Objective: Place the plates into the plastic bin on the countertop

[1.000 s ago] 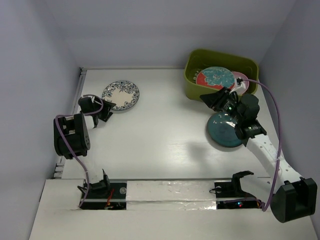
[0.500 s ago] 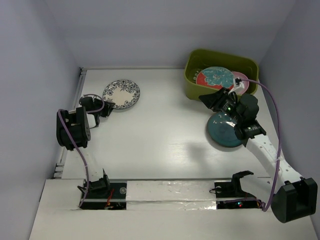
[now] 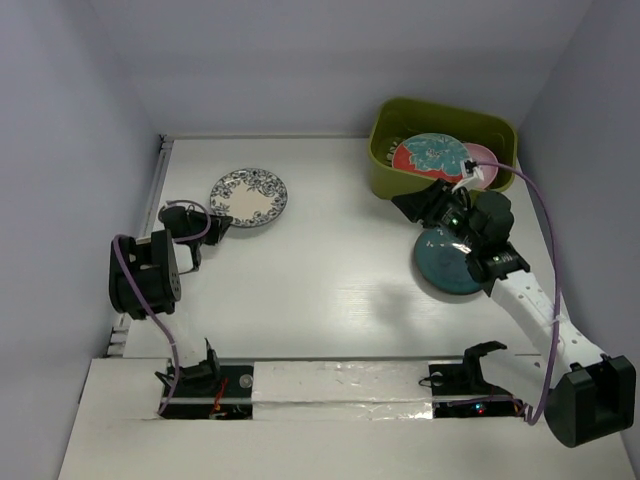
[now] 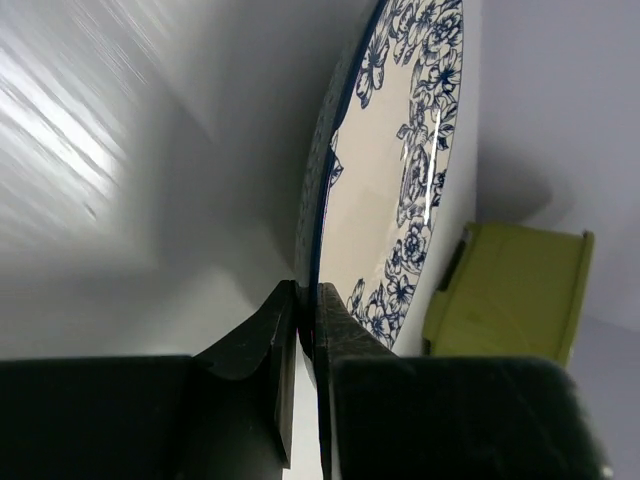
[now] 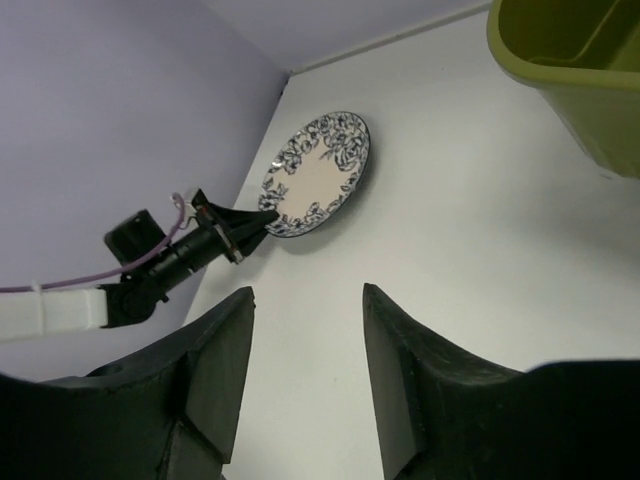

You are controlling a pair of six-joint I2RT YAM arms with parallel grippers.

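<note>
Left fingers (image 4: 250, 350) are pinched on the thin rim of the round white plate (image 3: 248, 197) with the glossy blue floral border, far-left on the matte white counter (image 3: 320, 290). Right fingers (image 5: 215, 370) stand apart, gripping nothing, over bare counter left of the smooth dark teal plate (image 3: 445, 265) (lying flat just in front of the olive plastic bin (image 3: 385, 175)). That rounded-corner bin holds a red-and-teal floral plate (image 3: 432, 155) and a pink plate (image 3: 484, 158).
</note>
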